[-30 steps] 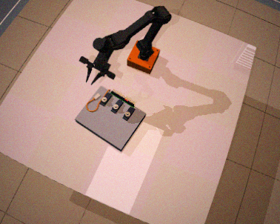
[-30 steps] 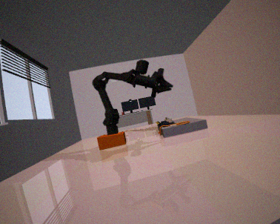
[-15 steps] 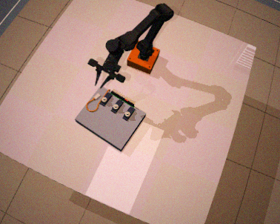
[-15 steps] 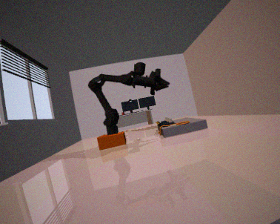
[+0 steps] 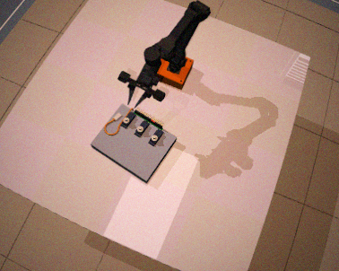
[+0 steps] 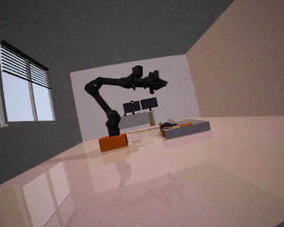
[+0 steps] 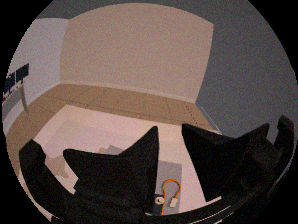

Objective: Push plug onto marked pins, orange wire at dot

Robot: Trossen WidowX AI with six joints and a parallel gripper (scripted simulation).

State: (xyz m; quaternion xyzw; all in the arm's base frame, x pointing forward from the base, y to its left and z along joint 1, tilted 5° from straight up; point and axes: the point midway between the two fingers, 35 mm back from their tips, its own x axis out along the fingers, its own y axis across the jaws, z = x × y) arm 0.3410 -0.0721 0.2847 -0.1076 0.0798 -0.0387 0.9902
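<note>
The holder [image 5: 128,150] [image 6: 188,129] is grey, the lead [image 5: 107,130] [image 6: 179,126] [image 7: 164,187] orange.

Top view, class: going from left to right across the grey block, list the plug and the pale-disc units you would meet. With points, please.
Pale plug [image 5: 117,116] [image 7: 174,202] → first pale-disc unit [image 5: 126,120] [image 7: 159,200] → middle pale-disc unit [image 5: 141,129] → last pale-disc unit [image 5: 154,138]

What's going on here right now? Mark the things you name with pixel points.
The arm is handling nothing yet: its gripper [image 5: 132,107] [image 7: 169,128] is held up in the air near the holder [image 5: 137,154] [image 6: 188,130] [image 7: 171,170], fingers apart with nothing between them. The plug [image 5: 117,117] [image 7: 174,202] lies on top of the holder, its orange lead [image 5: 107,126] [image 7: 171,180] looped beside a servo [image 5: 128,119] [image 7: 159,200]. So the plug still has to be picked up, lined up and pushed onto the pins.
</note>
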